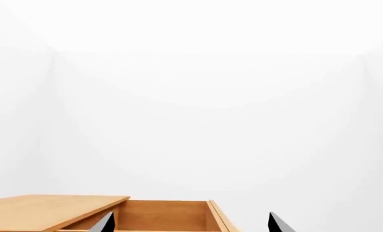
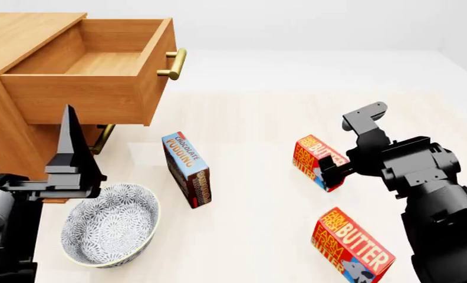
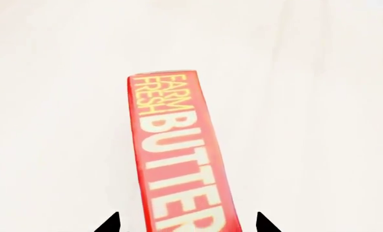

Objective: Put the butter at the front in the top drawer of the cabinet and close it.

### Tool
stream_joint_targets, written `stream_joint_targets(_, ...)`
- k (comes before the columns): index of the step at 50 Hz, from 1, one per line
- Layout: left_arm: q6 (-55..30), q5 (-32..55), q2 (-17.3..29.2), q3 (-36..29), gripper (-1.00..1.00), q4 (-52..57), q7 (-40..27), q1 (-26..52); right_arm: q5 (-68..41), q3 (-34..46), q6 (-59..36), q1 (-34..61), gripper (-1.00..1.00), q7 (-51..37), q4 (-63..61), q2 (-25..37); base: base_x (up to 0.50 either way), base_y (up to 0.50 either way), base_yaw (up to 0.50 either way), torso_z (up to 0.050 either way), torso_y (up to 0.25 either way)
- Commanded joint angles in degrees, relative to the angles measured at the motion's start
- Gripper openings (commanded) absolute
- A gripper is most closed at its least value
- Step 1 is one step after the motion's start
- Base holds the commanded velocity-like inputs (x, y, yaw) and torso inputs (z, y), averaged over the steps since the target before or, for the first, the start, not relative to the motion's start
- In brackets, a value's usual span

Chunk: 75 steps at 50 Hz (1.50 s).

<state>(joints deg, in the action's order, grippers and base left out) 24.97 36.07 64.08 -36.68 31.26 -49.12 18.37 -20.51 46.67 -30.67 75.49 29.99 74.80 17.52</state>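
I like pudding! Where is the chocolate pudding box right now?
In the head view, the chocolate pudding box stands on the floor in the middle, between the patterned bowl and the butter.

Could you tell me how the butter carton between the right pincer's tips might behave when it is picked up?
The butter carton looks like a stiff, flat-sided box, so it probably holds its shape. Its faces look glossy, so it may slip. Standing on a narrow edge, it could tip if the right pincer nudges it.

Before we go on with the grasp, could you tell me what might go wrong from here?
1. The right end effector straddles the upright butter without closing; an off-centre squeeze could tip it.
2. An identical carton lies nearby, inviting a mix-up.
3. The open drawer sits higher; the carton could clip its front on the way in.
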Motion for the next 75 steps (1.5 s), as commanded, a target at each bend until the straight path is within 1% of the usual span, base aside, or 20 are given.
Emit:
stream_joint_targets(1,-0.24,0.15,-0.22,0.01,1.0,0.0,0.36,0.08,2.23,-2.49,-0.15,-0.67,1.0,0.18,0.03,-0.02,0.0,0.0,0.0,0.0,0.0)
stream_joint_targets(37,-0.36,0.39,-1.53,-0.06,1.0,-0.84,1.63,0.02,11.43,-12.47,-0.68,-2.18,1.0,0.65,0.1,-0.47,0.0,0.0,0.0,0.0,0.0)
stream_joint_targets(45,-1.25,0.12,-1.54,-0.11,1.0,-0.63,1.49,0.2,12.92,-13.77,-0.73,-2.16,1.0,0.93,0.09,-0.4,0.0,0.0,0.0,0.0,0.0)
stream_joint_targets(57,0.14,-0.56,-1.74,0.07,1.0,-1.85,1.95,-0.79,14.49,-15.1,-0.95,-2.1,1.0,1.27,0.05,-0.41,0.0,0.0,0.0,0.0,0.0)
stream_joint_targets(75,0.69,-1.06,-1.82,0.4,1.0,-1.98,1.87,-1.48,16.22,-16.52,-0.83,-2.02,1.0,1.56,0.07,-0.68,0.0,0.0,0.0,0.007,-0.084)
